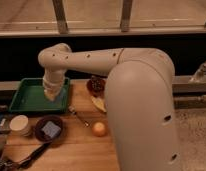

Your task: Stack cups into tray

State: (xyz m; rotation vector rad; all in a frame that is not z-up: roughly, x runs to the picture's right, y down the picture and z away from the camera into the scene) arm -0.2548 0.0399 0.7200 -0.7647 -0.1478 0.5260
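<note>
Shut tight, the tool (51,93) sits high over the right end of the green tray (25,98), at the end of the cream arm (91,59) that reaches in from the right. Whether it has hold of anything cannot be told. The tray lies at the back left of the table (71,150). A cream-white cup (19,125) stands upright on the table in front of the tray, outside it. Just beside the cup is a dark brown bowl (49,130) holding a blue-grey block (50,130). Right of the tray stands a dark red bowl (97,85); an orange fruit (99,129) lies nearer the front.
</note>
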